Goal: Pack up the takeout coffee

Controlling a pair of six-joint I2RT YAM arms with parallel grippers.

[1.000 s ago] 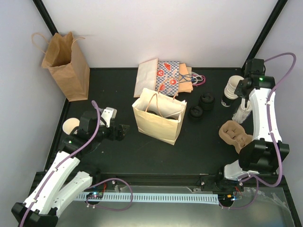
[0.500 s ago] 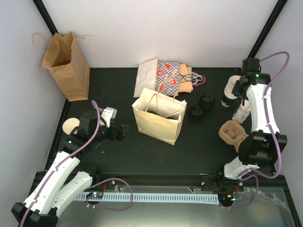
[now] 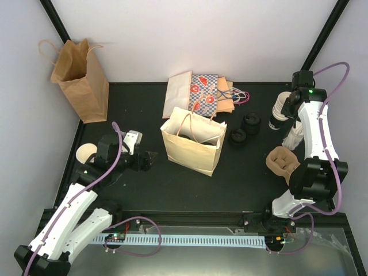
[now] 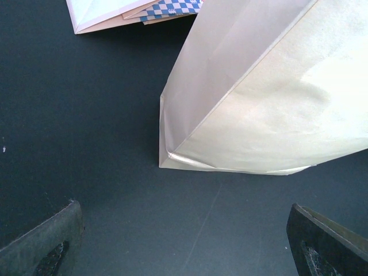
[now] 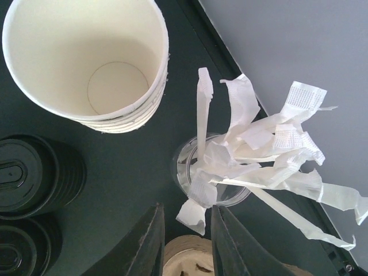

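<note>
The takeout coffee is a stack of white paper cups (image 3: 280, 106) at the table's back right, seen from above as an empty top cup (image 5: 86, 63). One more pale cup (image 3: 86, 153) sits beside the left arm. My right gripper (image 3: 294, 108) hangs high above the stack and the straw cup, jaws a little apart (image 5: 188, 244); a wrapper tip dangles just beyond them, ungripped. My left gripper (image 3: 146, 161) is wide open (image 4: 184, 253) high over the table, facing the base of the cream handled bag (image 4: 264, 98), which stands open in the middle (image 3: 192, 141).
A clear cup of paper-wrapped straws (image 5: 230, 167) stands right of the cup stack. Black lids (image 3: 250, 122) lie left of it, and a pulp cup carrier (image 3: 283, 161) sits nearer me. A brown bag (image 3: 80, 80) stands back left; flat patterned bags (image 3: 201, 95) lie behind the cream bag.
My right gripper has come down a little and its jaws have barely moved. The left arm has not moved.
</note>
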